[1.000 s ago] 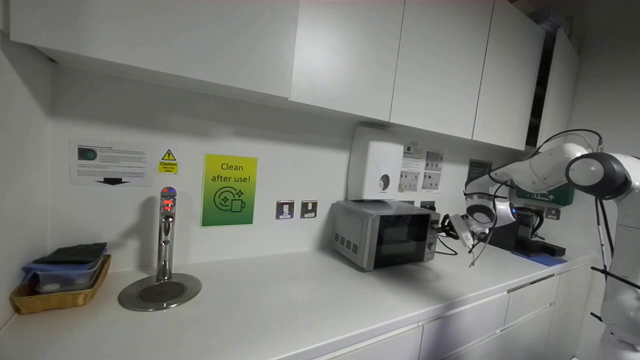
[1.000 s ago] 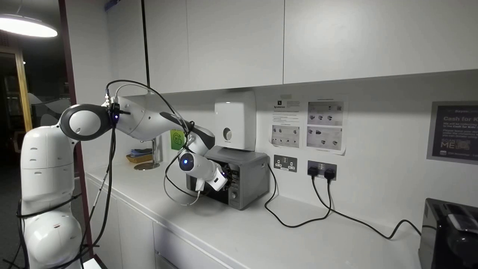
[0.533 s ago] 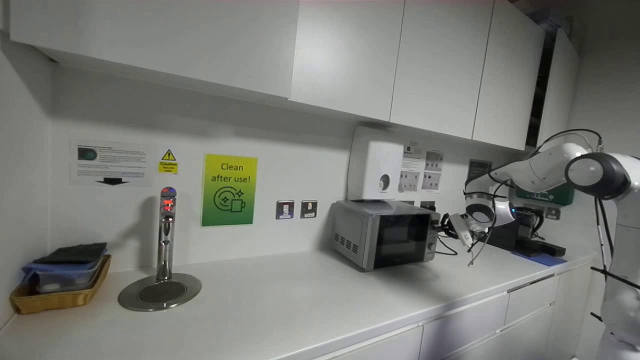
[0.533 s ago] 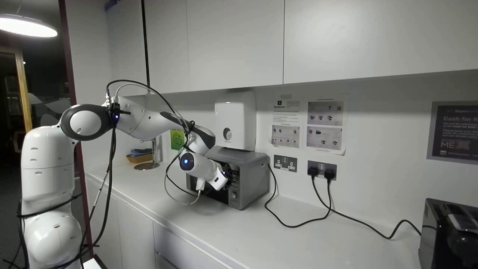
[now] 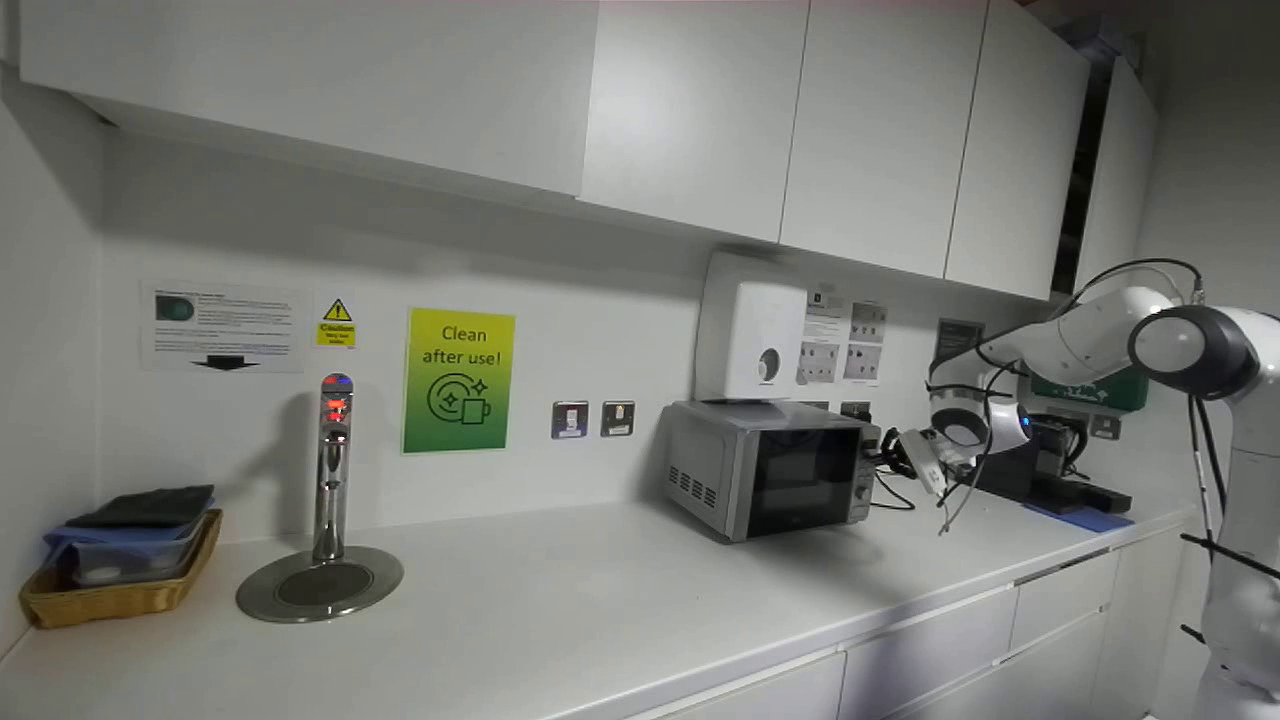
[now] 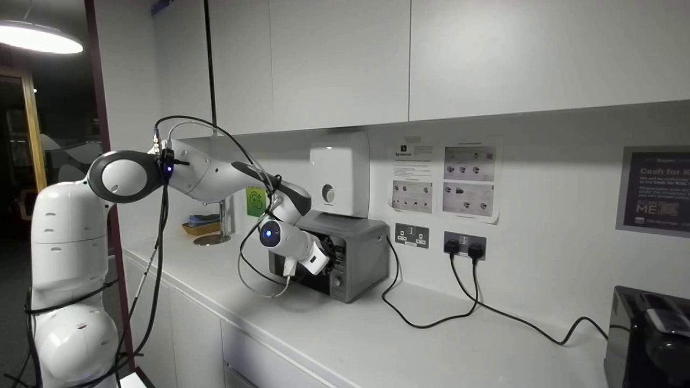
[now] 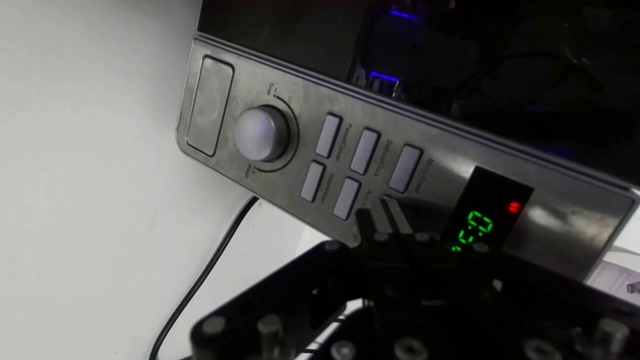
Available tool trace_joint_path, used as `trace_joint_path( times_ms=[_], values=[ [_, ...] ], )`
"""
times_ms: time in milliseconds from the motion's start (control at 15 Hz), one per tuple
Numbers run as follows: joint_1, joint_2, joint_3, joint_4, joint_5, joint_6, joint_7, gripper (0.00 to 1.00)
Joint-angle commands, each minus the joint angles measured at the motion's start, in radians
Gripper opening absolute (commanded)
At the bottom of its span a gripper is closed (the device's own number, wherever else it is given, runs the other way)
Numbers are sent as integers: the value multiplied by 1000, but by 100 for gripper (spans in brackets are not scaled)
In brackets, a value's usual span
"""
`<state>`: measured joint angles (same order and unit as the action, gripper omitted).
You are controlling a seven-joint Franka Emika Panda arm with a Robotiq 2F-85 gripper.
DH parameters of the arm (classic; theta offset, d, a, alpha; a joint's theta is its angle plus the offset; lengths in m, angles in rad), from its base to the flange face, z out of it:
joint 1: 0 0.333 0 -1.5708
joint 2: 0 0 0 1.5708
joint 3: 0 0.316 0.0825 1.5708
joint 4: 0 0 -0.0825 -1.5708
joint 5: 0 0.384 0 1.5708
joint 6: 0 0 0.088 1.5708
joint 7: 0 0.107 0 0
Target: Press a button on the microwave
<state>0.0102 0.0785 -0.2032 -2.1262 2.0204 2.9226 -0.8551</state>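
Note:
The silver-grey microwave (image 5: 705, 455) stands on the counter in both exterior views, its dark door window (image 5: 805, 480) facing out. Its control panel fills the middle of the wrist view: a round knob (image 7: 261, 133), several pale buttons, among them the Micro Power button (image 7: 405, 168) and the Auto button (image 7: 347, 198), and a display (image 7: 492, 200) with green digits and a red mark. My gripper (image 7: 386, 216) is shut with nothing between its fingers. Its tips lie over the panel between those two buttons and the display. They cover part of the panel; whether they touch it I cannot tell.
A white dispenser (image 5: 750, 330) hangs on the wall above the microwave, below the cabinets (image 5: 870, 140). A black cable (image 6: 420, 326) runs along the counter toward a black appliance (image 6: 647, 339). Farther along stand a tap (image 5: 332, 480) and a basket (image 5: 115, 598).
A small blue light by the gripper, visible earlier in an exterior view, no longer shows. The arm stands almost exactly where it was.

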Motion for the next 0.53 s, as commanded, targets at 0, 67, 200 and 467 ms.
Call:
trace_joint_path(
  times_ms=[0, 67, 200, 467],
  values=[
    [0, 10, -5, 18, 45, 8, -60, 0],
    [0, 12, -5, 19, 47, 8, -64, 0],
    [1, 18, -5, 26, 52, 12, -67, 0],
    [0, 30, -5, 39, 70, 14, -76, 0]
  ],
)
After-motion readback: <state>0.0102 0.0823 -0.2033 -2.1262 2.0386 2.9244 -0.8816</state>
